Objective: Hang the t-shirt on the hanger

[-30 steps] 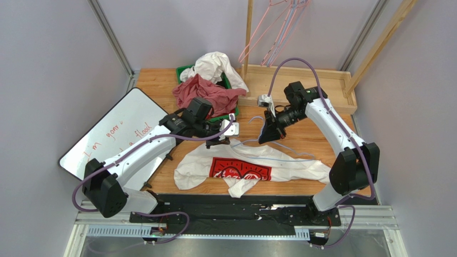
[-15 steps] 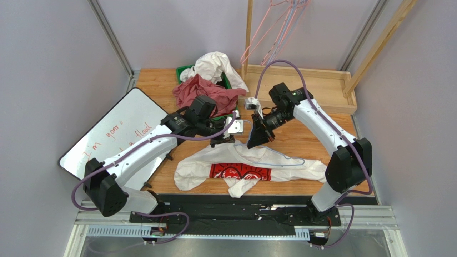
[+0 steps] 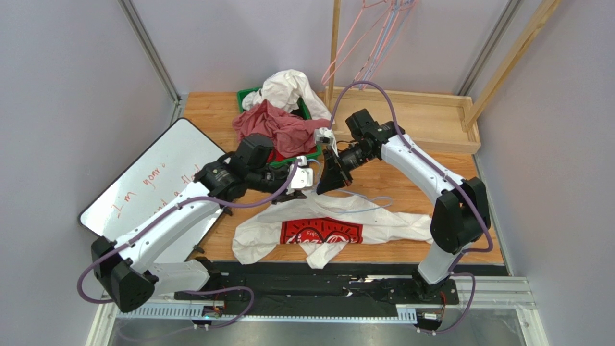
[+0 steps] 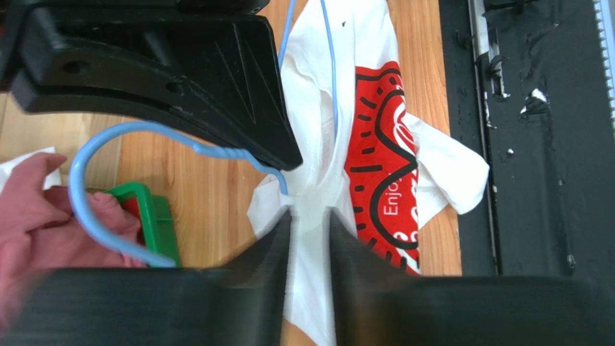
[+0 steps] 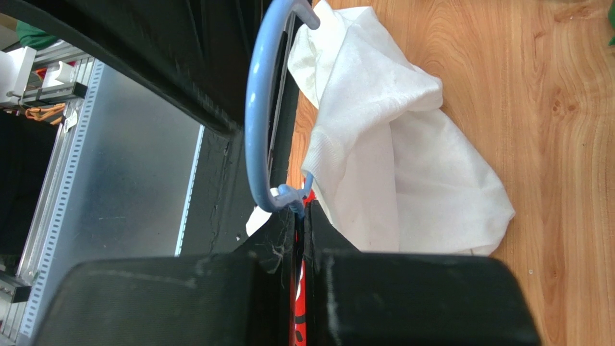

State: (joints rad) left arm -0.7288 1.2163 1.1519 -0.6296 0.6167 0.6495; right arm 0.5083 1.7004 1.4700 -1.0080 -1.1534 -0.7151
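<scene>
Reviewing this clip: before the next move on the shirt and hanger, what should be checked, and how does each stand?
1. Right claw shut on the hanger neck: ok.
2. Left claw gripping the shirt collar: cannot tell; jaws slightly parted.
3. Hanger wire covered by shirt: not ok; blue wire shows bare on the robot's right.
4. Claws clear of each other: cannot tell; very close.
5. Shirt apart from the green basket: ok.

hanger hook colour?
Pale blue, like the whole thin wire hanger; left wrist view shows it best.
</scene>
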